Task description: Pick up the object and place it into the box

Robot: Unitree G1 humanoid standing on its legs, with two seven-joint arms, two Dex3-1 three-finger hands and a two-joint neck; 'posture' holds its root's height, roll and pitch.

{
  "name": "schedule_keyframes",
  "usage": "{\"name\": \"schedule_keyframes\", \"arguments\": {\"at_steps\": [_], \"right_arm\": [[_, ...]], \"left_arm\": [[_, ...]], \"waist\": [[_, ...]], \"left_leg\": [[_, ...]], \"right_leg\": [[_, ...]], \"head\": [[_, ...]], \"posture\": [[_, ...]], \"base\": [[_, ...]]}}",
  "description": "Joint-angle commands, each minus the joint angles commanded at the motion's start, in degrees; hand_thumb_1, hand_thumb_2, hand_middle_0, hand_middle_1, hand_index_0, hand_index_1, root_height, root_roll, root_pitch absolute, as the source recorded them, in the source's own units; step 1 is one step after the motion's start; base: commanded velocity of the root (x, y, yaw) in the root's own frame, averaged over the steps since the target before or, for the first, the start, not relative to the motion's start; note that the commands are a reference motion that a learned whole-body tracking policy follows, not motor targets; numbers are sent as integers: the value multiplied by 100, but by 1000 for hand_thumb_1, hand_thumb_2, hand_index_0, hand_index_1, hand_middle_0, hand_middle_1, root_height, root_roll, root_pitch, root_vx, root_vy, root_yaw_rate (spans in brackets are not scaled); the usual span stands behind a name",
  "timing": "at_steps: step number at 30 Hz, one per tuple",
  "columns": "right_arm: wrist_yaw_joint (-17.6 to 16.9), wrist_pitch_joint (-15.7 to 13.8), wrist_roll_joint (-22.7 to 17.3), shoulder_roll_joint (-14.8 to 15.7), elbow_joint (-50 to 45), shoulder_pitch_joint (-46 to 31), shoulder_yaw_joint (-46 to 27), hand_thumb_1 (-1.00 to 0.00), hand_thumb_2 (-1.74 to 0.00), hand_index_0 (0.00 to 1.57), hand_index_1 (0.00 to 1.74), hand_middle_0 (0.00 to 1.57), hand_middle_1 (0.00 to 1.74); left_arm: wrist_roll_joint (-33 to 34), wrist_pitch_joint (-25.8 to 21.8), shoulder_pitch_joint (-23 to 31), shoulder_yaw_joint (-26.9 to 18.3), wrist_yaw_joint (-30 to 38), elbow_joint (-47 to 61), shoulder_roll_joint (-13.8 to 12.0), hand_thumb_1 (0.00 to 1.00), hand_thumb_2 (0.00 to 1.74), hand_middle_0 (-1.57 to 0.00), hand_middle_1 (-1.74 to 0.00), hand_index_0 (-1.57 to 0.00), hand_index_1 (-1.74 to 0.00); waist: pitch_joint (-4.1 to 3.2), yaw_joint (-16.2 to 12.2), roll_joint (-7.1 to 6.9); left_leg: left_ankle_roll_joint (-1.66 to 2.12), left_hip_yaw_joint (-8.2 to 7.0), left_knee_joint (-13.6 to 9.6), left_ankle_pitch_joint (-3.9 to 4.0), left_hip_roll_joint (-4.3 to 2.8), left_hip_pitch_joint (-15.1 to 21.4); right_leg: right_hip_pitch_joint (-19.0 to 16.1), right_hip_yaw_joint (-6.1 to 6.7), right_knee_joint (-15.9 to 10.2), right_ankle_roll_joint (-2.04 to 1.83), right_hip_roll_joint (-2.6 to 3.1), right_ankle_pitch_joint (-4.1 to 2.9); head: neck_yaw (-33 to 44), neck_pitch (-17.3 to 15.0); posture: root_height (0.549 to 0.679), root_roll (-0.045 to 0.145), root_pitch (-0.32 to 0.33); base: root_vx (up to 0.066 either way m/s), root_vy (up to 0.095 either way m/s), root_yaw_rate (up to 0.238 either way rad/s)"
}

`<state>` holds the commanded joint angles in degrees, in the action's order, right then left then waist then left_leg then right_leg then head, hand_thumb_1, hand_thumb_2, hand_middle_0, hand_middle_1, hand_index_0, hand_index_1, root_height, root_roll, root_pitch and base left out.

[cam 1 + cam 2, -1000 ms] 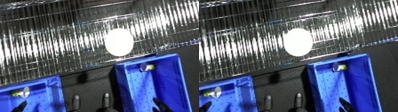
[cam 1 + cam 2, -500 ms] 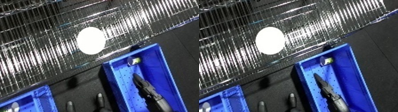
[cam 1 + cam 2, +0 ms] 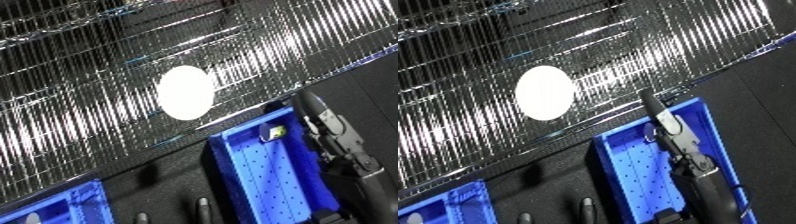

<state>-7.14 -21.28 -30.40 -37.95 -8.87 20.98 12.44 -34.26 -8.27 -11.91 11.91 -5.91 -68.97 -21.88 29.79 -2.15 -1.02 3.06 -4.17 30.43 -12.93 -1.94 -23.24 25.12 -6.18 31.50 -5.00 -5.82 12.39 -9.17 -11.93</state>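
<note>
At 7 o'clock, a blue bin [image 3: 62,207] is sitting partly out of view on the dark tabletop [image 3: 151,175]. What may be your left robot hand [image 3: 201,205] is showing only as dark slivers at 6 o'clock, and I cannot tell how it is set.

The white object [image 3: 185,93] is lying just above centre, toward 11 o'clock, on the shiny wire rack [image 3: 80,115]. It is well apart from both bins. It is reading as a smooth, plain white oval with no markings, and it is glaring so brightly that I cannot tell whether it is a flat disc or something rounder.

The second blue bin [image 3: 631,175] is lying at 4 o'clock, with a small pale tag [image 3: 275,132] in its far corner.

Compared with 0.5 s ago, your right robot hand [image 3: 675,131] is now reaching much farther up. It is passing over the right side of that bin toward the rack's near edge. Its fingers are stretched out straight and are carrying nothing. Your head camera is also tilting, so the shift in the rack is only apparent.

I judge that you are still on the approach. The object is sitting toward 10 o'clock from the hand, so you are needing to swing left before closing.
</note>
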Motion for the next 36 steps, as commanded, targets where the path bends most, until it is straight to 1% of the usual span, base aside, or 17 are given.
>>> {"name": "schedule_keyframes", "arguments": {"at_steps": [3, 6, 9, 13, 18, 22, 25, 29, 33, 36], "right_arm": [[-90, 288, -15, -26, 151, 324, 58, 0, 0, 0, 0, 0, 0], [-166, 476, -33, -32, 408, 648, 174, 0, 0, 0, 0, 0, 0], [-183, 563, -68, -2, 681, 966, 299, 0, 0, 0, 0, 0, 0], [-231, 637, -163, 86, 1033, 1291, 415, 0, 0, 0, 0, 0, 0], [-341, 709, -165, 155, 1528, 1599, 488, 0, 0, 0, 0, 0, 0], [-459, 858, -101, 114, 1954, 1840, 576, 0, 0, 0, 0, 0, 0], [-644, 1017, -9, 51, 2278, 2038, 701, 0, 0, 0, 0, 0, 0], [-841, 1195, 93, -45, 2710, 2257, 854, 0, 0, 0, 0, 0, 0], [-962, 1280, 157, -89, 3142, 2453, 983, 0, 0, 0, 0, 0, 0], [-955, 1330, 136, -90, 3466, 2674, 1098, 0, 0, 0, 0, 0, 0]], "left_arm": [[20, 122, -16, 55, 20, 73, -17, 0, 0, 0, 0, 0, 0], [-119, 240, -20, 75, -5, 128, -18, 0, 0, 0, 0, 0, 0], [-276, 320, -28, 46, -11, 169, -9, 0, 0, 0, 0, 0, 0], [-210, 386, -14, 37, 9, 254, -3, 0, 0, 0, 0, 0, 0], [-172, 429, 29, 100, 7, 382, 5, 0, 0, 0, 0, 0, 0], [-194, 463, 67, 182, 5, 507, 5, 0, 0, 0, 0, 0, 0], [-233, 499, 90, 262, 10, 646, -16, 0, 0, 0, 0, 0, 0], [-296, 518, 103, 353, 19, 766, -23, 0, 0, 0, 0, 0, 0], [-350, 497, 106, 443, 34, 830, -12, 0, 0, 0, 0, 0, 0], [-369, 489, 109, 503, 38, 876, 1, 0, 0, 0, 0, 0, 0]], "waist": [[0, 93, 35], [0, 192, 76], [0, 255, 108], [0, 318, 149], [0, 410, 215], [0, 485, 273], [0, 540, 320], [0, 595, 379], [0, 652, 439], [0, 699, 482]], "left_leg": [[-4, 46, 20, 10, 25, -34], [-15, 87, 41, 22, 47, -75], [-27, 120, 85, 17, 69, -128], [-45, 165, 140, 14, 106, -202], [-61, 208, 160, 31, 154, -275], [-68, 242, 194, 24, 185, -321], [-80, 250, 207, 29, 205, -369], [-83, 261, 238, 35, 223, -465], [-93, 283, 280, 26, 252, -550], [-101, 298, 335, 8, 277, -622]], "right_leg": [[16, -42, 58, 25, -25, 22], [42, -87, 122, 53, -59, 47], [82, -120, 199, 83, -87, 77], [143, -147, 308, 117, -122, 114], [227, -184, 400, 152, -157, 136], [288, -210, 485, 176, -186, 156], [347, -222, 536, 195, -195, 171], [433, -237, 584, 226, -205, 184], [528, -244, 673, 261, -213, 212], [601, -250, 747, 291, -223, 237]], "head": [[-121, 8], [-233, 8], [-354, -30], [-536, -8], [-718, 25], [-950, 234], [-1102, 329], [-1188, 394], [-1328, 500], [-1440, 556]], "posture": [[653, 41, 86], [652, 42, 86], [651, 44, 87], [650, 47, 88], [649, 50, 93], [648, 53, 94], [647, 55, 99], [646, 58, 107], [644, 61, 114], [643, 63, 118]], "base": [[38, -13, 118], [33, -6, 106], [40, 1, 115], [55, -4, 131], [40, 2, 94], [46, -2, 65], [29, 2, 46], [13, 10, 29], [9, 10, 37], [10, 13, 37]]}}
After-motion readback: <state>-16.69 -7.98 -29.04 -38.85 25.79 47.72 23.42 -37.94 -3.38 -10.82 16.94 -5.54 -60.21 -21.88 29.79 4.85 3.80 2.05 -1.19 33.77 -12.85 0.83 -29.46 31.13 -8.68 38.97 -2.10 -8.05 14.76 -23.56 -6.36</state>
